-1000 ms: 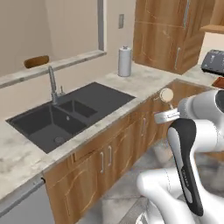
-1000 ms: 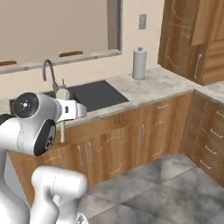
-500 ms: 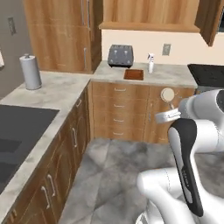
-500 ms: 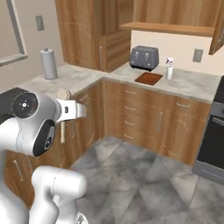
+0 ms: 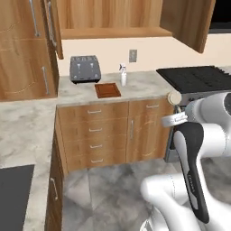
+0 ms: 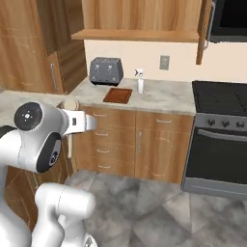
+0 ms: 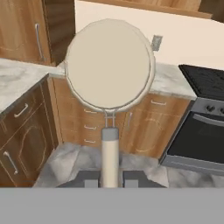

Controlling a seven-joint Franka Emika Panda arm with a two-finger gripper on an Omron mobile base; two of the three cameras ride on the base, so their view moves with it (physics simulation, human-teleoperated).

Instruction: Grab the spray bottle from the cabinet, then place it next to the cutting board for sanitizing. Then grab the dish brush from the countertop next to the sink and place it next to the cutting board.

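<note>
Clamping the dish brush (image 7: pixel 109 78) by its thin handle, the gripper (image 7: pixel 109 178) has its fingers closed against it, the long axis running straight out from the hand with the round head pointing toward the countertop (image 5: pixel 149 85). On that marbled slab, the spray bottle (image 5: pixel 123 75) stands upright just beside the cutting board (image 5: pixel 108 90), with a toaster (image 5: pixel 84 68) behind and a black stove (image 6: pixel 222 96) to the right.

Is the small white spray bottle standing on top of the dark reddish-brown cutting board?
No, the small white spray bottle stands on the pale marbled countertop, just beside the dark reddish-brown cutting board.
</note>
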